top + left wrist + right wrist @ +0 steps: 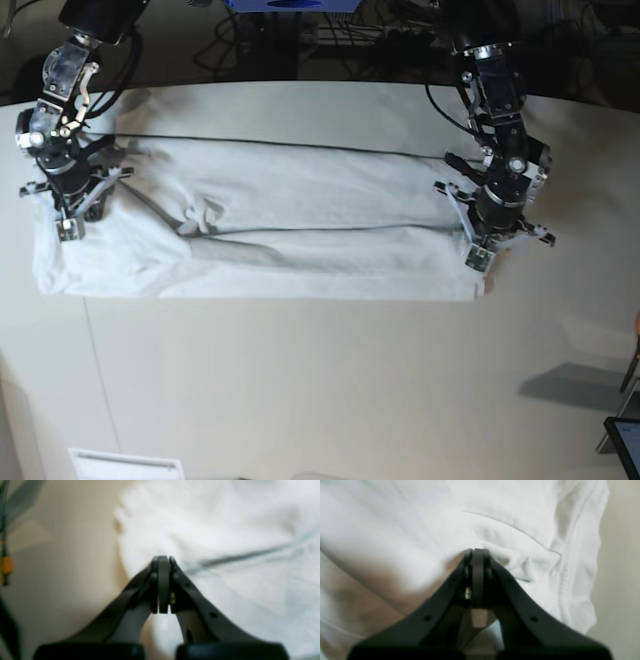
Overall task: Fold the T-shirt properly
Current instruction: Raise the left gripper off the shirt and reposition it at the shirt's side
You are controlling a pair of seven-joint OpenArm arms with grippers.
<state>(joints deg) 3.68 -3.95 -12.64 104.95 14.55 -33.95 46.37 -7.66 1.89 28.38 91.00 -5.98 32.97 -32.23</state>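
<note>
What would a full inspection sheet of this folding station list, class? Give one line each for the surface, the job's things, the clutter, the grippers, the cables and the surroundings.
Surface: pale table, bare in front of the cloth.
Job's things: white T-shirt lying as a long wrinkled band across the table, partly folded.
Clutter: dark-screened device and an orange-and-black item at the right edge.
Grippers: left gripper shut, at the shirt's edge; right gripper shut, pinching a fold of shirt.
Cables: thin dark line along the shirt's far edge; tangled cables behind the table.
Surroundings: dark area beyond the table; white vent panel at the lower edge.
</note>
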